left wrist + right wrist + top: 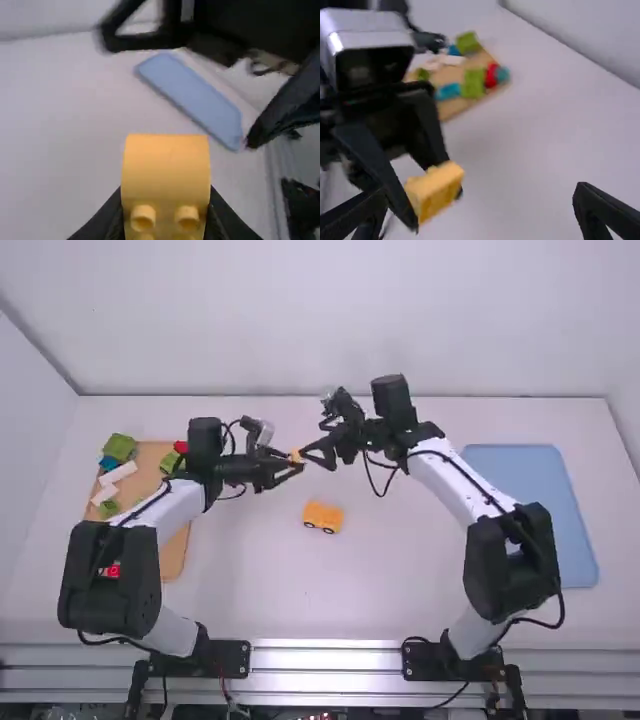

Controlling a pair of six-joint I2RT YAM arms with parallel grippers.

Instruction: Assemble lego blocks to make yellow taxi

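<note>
- While the left pincer clasps the yellow block above the desk, the right pincer is spread open just beside that block.
- The wheeled yellow piece sits between the desk's left and right edges, apart from both pincers.
- Toward the left edge, a wooden board bears loose blocks; a blue tray lies near the right.

Black two-finger left gripper is pinching studded yellow-orange plastic block ahead of wide-spread black right gripper, multicoloured plastic blocks lying on flat tan board beyond.
</note>
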